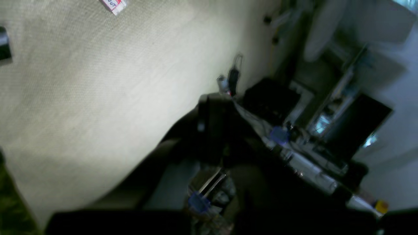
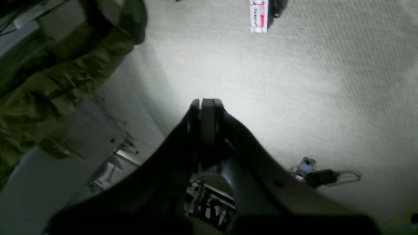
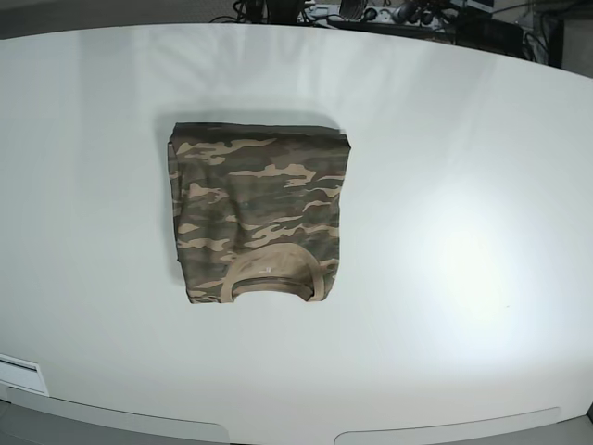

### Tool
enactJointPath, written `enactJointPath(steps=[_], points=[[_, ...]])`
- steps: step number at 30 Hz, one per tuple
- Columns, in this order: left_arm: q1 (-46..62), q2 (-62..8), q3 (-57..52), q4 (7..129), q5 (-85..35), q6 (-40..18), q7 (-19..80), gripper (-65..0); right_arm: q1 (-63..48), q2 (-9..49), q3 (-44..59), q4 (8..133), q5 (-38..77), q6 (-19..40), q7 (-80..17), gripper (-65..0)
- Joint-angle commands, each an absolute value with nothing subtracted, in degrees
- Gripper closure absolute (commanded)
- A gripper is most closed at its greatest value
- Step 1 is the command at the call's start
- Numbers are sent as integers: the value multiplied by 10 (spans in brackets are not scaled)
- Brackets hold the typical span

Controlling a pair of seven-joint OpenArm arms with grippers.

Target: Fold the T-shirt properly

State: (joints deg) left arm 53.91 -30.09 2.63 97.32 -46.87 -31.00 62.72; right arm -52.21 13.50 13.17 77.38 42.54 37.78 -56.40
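Note:
The T-shirt [image 3: 259,213] lies folded into a compact camouflage rectangle on the white table [image 3: 463,185], its tan collar toward the near edge. Neither arm shows in the base view. In the right wrist view my right gripper [image 2: 207,103] hangs above bare table, its dark fingers pressed together with nothing between them. My left gripper [image 1: 212,109] is a dark blur in the left wrist view, over the table's edge, shut and empty. A strip of camouflage cloth [image 1: 8,202] shows at that view's bottom left corner.
A red-and-white label [image 2: 258,16] [image 1: 113,5] lies on the table. A small black device with a looped cable [image 2: 323,176] [image 1: 232,76] sits near the table's edge. Olive cloth [image 2: 49,81] hangs beyond the edge. Cluttered equipment [image 3: 371,11] stands behind the table.

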Motion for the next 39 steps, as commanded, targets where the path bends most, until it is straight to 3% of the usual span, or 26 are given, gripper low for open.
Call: enactJointPath(steps=[1, 5, 10, 16, 18, 21, 30, 39], points=[[521, -293, 26, 944, -478, -313, 615, 0, -512, 142, 122, 756, 413, 382, -552, 0], [425, -247, 26, 788, -462, -313, 554, 0, -439, 142, 65, 672, 340, 384, -459, 0], [307, -204, 26, 598, -343, -312, 419, 0, -358, 142, -7, 587, 248, 375, -340, 0], [189, -155, 26, 413, -213, -311, 171, 0, -266, 139, -84, 488, 165, 287, -214, 0], [160, -140, 26, 367, -154, -281, 90, 0, -239, 131, -100, 462, 164, 256, -201, 0], [131, -116, 27, 314, -123, -187, 8, 0, -202, 106, -104, 429, 157, 213, -198, 0], [116, -72, 150, 269, -177, -21, -39, 0, -178, 38, -104, 410, 53, 141, -165, 0], [116, -67, 245, 269, -256, 9, -56, 0, -176, 35, -104, 410, 53, 154, -141, 0]])
